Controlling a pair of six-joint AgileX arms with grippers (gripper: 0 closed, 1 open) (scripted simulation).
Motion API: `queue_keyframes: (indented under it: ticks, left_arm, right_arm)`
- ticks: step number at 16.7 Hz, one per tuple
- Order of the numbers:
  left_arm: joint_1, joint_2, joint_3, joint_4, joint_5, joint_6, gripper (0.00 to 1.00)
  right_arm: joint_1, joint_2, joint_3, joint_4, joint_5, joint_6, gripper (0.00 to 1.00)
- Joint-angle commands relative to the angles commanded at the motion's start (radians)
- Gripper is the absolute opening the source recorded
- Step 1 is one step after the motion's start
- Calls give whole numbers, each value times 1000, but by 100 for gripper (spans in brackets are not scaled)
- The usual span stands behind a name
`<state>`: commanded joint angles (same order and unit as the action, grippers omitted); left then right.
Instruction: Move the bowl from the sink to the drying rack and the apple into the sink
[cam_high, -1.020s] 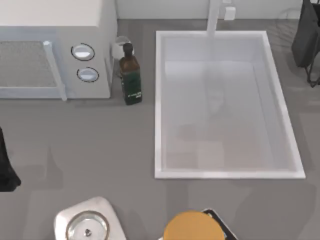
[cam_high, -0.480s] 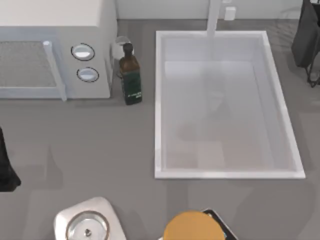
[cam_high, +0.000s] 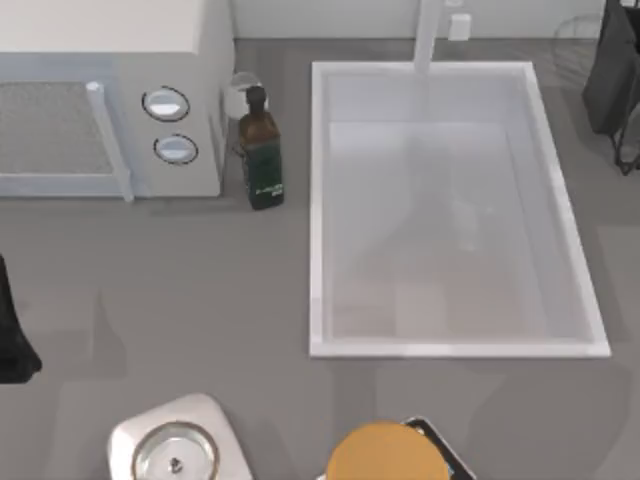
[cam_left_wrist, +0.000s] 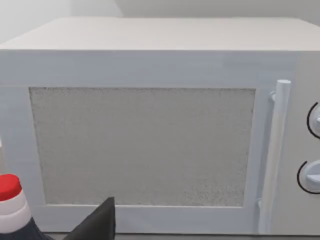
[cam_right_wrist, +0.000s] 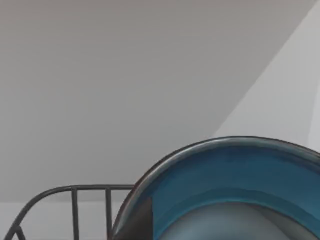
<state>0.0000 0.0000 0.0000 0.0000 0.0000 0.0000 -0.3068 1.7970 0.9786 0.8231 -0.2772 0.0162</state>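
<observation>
Right gripper (cam_right_wrist: 144, 225): 1 dark finger lies across the rim of the bowl (cam_right_wrist: 235, 185), and I judge the jaws closed on that rim, so the bowl hangs from my right arm (cam_high: 615, 80) at the far right corner of the table. Just past the bowl runs the dark wire rail of the drying rack (cam_right_wrist: 75, 192), with a plain pale wall behind it. I cannot tell whether the bowl touches the rack or hangs clear of it. The bowl is round and has no long axis. Its blue inside and thin dark rim are turned toward the wrist camera, so I judge it tilted rather than level. Progress: of 2 transfers, step 1 is mostly done, since the bowl is out of the sink (cam_high: 322, 200) and at the rack, with set-down and release left. Step 2 is not yet started, as the white basin holds no apple. The left arm (cam_high: 12, 330) is parked at the table's left edge. The left gripper (cam_left_wrist: 97, 225) faces the microwave (cam_left_wrist: 145, 145); I cannot tell whether it is open or closed. Other items: a dark green bottle (cam_high: 260, 150) between microwave and sink, a metal dish (cam_high: 175, 455) on a white base, and an orange-yellow round object (cam_high: 385, 455) at the near edge.
</observation>
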Motion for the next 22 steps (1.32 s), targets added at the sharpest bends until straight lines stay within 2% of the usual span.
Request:
queue_keyframes:
  ticks: [9, 12, 18, 22]
  left_arm:
    - [0, 0, 0, 0, 0, 0, 100]
    - [0, 0, 0, 0, 0, 0, 100]
    - [0, 0, 0, 0, 0, 0, 100]
    - [0, 0, 0, 0, 0, 0, 100]
  right_arm:
    - [-2, 0, 0, 0, 0, 0, 100]
    - [-8, -63, -41, -36, 36, -26, 100]
    - [35, -382, -290, -248, 124, -37, 100]
    - [115, -743, -430, -367, 141, -20, 100]
